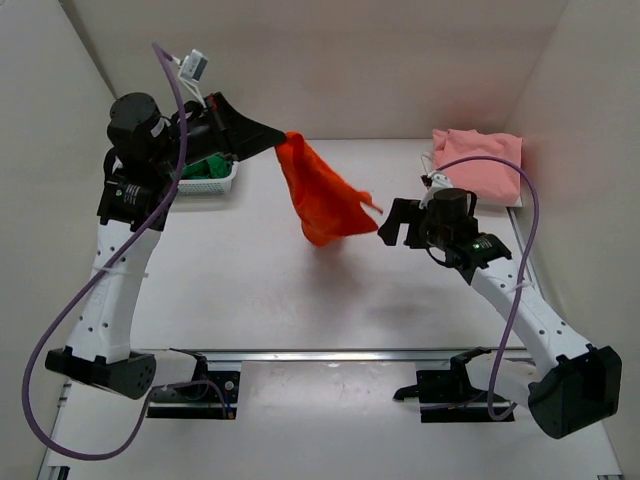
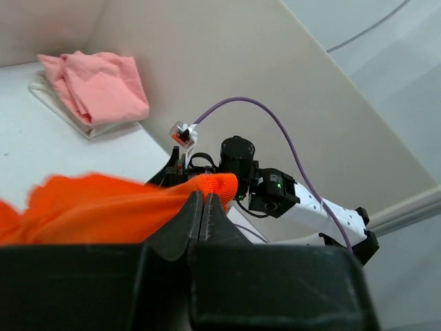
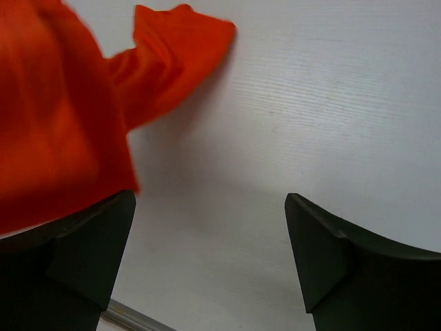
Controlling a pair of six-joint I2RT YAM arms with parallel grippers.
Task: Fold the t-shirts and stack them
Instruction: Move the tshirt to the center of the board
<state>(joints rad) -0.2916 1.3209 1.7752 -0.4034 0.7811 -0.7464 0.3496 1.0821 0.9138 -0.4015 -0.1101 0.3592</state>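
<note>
The orange-red t-shirt hangs over the middle of the table, one corner pinched in the closed left gripper. The right gripper — jaws wide, empty — is just beside its free edge; it should best catch the matching corner, then spread the shirt flat.

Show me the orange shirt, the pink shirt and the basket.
orange shirt [image 1: 322,195], top external view, middle of hanging cloth
pink shirt [image 1: 482,162], top external view, middle of folded cloth
basket [image 1: 212,187], top external view, near wall

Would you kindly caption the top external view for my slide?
Left gripper holds the orange-red t-shirt up; the open right gripper hovers beside it.
</note>
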